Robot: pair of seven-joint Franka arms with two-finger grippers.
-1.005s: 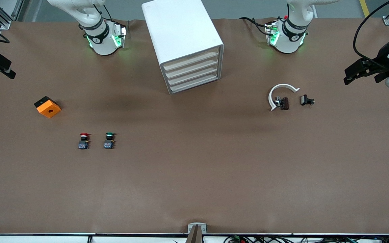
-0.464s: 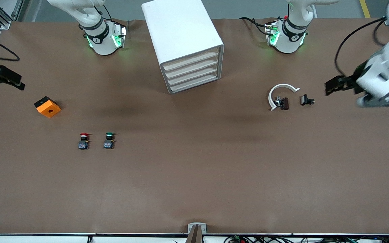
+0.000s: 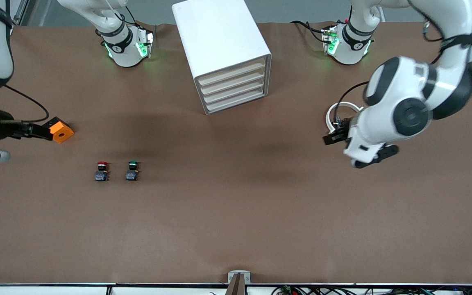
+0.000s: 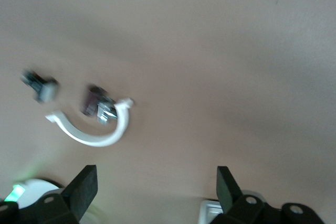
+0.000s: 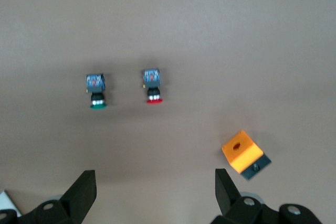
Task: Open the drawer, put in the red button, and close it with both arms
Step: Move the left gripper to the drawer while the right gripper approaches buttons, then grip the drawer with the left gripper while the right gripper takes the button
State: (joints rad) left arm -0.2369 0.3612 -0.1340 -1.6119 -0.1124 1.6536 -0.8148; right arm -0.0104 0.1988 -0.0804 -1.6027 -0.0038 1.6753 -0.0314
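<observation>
The red button (image 3: pixel 102 171) stands on the brown table toward the right arm's end, beside the green-capped button (image 3: pixel 132 170). It also shows in the right wrist view (image 5: pixel 153 85). The white drawer cabinet (image 3: pixel 219 45) stands between the arm bases, with all its drawers (image 3: pixel 232 88) shut. My right gripper (image 3: pixel 39 131) is open and empty over the table beside the orange box (image 3: pixel 60 131); it also shows in its own wrist view (image 5: pixel 154 187). My left gripper (image 3: pixel 331 138) is open and empty over the white ring (image 3: pixel 342 105); it also shows in its own wrist view (image 4: pixel 156 187).
The orange box with a round hole also shows in the right wrist view (image 5: pixel 242 153). The white C-shaped ring (image 4: pixel 94 132) lies with two small dark parts (image 4: pixel 97 103) toward the left arm's end; the left arm partly covers them in the front view.
Both arms have swung in from the table's ends. The left gripper moved over the white ring. The right gripper moved to beside the orange box. Nothing on the table moved.
</observation>
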